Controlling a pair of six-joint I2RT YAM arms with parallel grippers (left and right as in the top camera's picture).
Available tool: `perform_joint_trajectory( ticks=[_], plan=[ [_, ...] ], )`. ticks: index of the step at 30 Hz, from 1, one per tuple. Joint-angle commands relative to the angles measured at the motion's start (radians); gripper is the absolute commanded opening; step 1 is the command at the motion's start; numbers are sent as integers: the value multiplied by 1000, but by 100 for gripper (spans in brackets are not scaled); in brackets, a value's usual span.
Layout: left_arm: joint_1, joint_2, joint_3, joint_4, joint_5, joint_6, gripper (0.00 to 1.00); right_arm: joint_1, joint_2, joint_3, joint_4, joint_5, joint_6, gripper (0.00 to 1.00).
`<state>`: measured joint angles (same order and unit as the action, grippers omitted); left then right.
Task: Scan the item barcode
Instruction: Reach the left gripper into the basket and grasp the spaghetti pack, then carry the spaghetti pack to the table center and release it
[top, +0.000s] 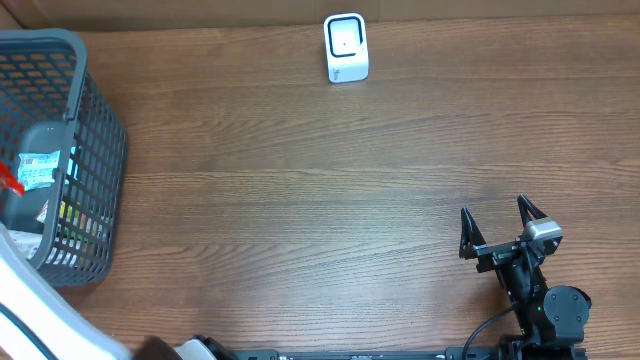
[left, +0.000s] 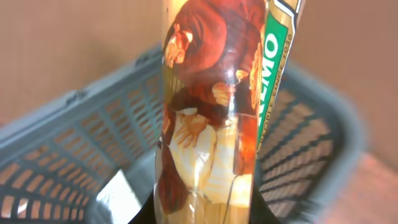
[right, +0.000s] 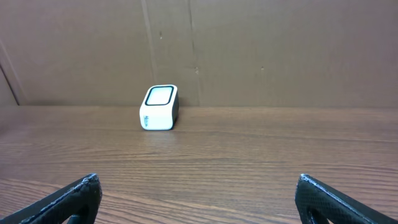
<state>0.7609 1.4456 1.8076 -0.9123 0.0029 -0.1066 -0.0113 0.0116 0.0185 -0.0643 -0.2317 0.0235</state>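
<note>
Overhead: brown wood-grain table (top: 300, 180), cardboard wall (right: 249, 50) behind; left tool (left: 205, 214) (out of frame) clamped on printed packet (left: 211, 112), right tool (top: 494, 208) spread apart

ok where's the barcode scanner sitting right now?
Overhead view: the scanner stands at the table's far edge, about mid-width, well right of the basket. In the right wrist view it's ahead, left of centre.

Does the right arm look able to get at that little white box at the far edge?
Probably yes. The right gripper stands open, facing the white box across bare table, nothing between them. The box sits far back, though, so it may need a long stretch.
</note>
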Motion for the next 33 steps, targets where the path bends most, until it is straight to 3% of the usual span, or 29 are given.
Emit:
perform_joint_trajectory(
  ticks=[1,9,14,26,33],
  plan=[
    [-131,-61,30,14,93,-7,4,5,-9,-11,6,3,2,100],
    [-527,-31,10,-109,132,40,4,5,-9,-11,6,3,2,100],
    [-729,69,-6,-163,132,-19,4,5,-9,-11,6,3,2,100],
    [-1025,422,-9,-116,138,-236,4,5,-9,-11,6,3,2,100],
    [-1119,593,-10,-37,277,-355,4,5,-9,-11,6,3,2,100]
  ],
)
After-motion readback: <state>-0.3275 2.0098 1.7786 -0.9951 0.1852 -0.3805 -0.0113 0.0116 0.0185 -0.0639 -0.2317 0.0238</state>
